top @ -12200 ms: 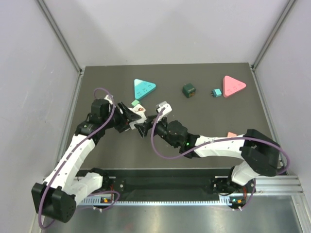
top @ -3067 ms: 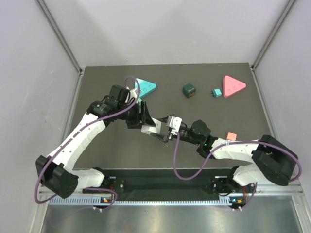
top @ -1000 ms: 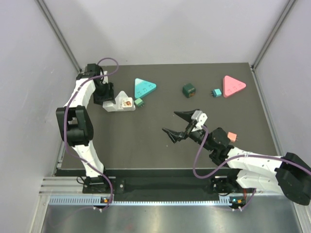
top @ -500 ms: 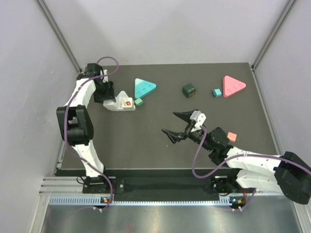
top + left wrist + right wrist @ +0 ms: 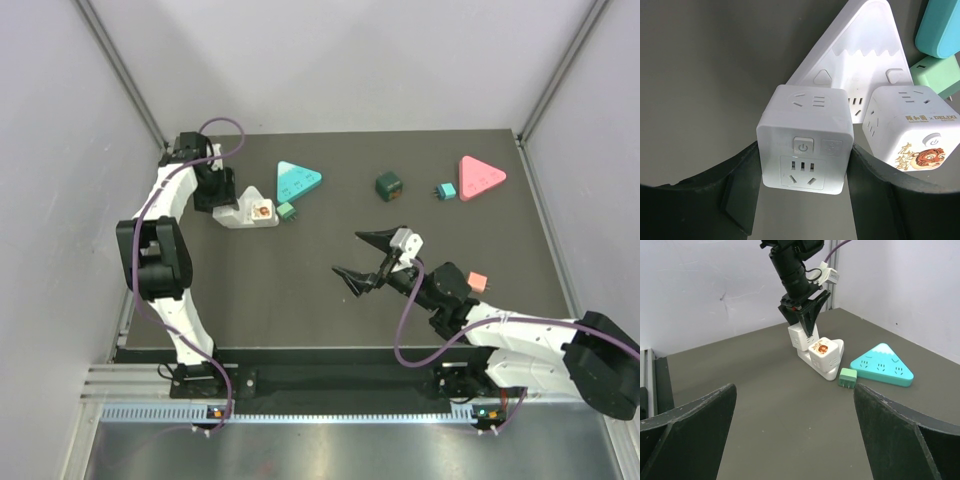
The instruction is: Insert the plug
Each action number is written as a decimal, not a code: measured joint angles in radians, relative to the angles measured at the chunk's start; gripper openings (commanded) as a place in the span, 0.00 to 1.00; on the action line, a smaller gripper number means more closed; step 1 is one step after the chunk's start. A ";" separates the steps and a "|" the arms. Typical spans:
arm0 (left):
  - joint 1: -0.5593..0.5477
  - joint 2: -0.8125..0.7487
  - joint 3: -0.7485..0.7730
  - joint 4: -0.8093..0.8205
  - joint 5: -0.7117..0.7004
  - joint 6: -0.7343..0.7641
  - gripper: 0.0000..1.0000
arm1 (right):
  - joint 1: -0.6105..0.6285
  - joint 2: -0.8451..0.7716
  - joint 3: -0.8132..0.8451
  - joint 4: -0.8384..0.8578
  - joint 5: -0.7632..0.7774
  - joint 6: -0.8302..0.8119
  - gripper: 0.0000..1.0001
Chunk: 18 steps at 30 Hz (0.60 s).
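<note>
The plug (image 5: 286, 210), a small pale-green plastic block, lies flat on the matte dark table (image 5: 300, 290). In the top view its prongs seem to point toward 4 to 5 o'clock, away from the white triangular strip (image 5: 860, 45) just beside it. The left gripper (image 5: 805, 150) is clamped on a glossy white cube (image 5: 810, 107), with the plug at its 3 o'clock beyond the strip. The right gripper (image 5: 350, 253) gapes wide and empty, the plug well apart at its 10 o'clock.
</note>
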 measured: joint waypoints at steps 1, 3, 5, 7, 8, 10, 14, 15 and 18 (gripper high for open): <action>0.000 0.000 -0.004 0.004 0.001 0.000 0.00 | 0.000 0.001 0.000 0.000 0.000 0.000 1.00; 0.000 -0.006 -0.018 0.021 0.006 0.000 0.00 | 0.000 0.004 0.000 0.000 0.000 0.000 1.00; 0.000 -0.021 -0.045 0.049 0.010 -0.001 0.00 | 0.000 0.010 0.000 0.000 0.000 0.000 1.00; 0.000 -0.036 -0.071 0.076 0.010 -0.002 0.00 | 0.000 0.014 0.000 -0.001 0.000 0.000 1.00; 0.000 -0.042 -0.083 0.089 0.010 -0.004 0.00 | 0.000 0.015 0.000 0.000 0.000 0.000 1.00; 0.000 -0.055 -0.104 0.111 0.009 -0.007 0.00 | 0.000 0.016 0.000 0.000 0.000 0.000 1.00; -0.002 -0.060 -0.114 0.127 0.001 -0.013 0.00 | 0.000 0.016 0.000 0.000 0.000 0.000 1.00; -0.003 -0.060 -0.114 0.128 -0.004 -0.016 0.00 | 0.000 0.016 0.000 0.000 0.000 0.000 1.00; -0.011 -0.060 -0.116 0.134 -0.018 -0.021 0.00 | -0.001 0.019 0.000 0.000 0.000 0.000 1.00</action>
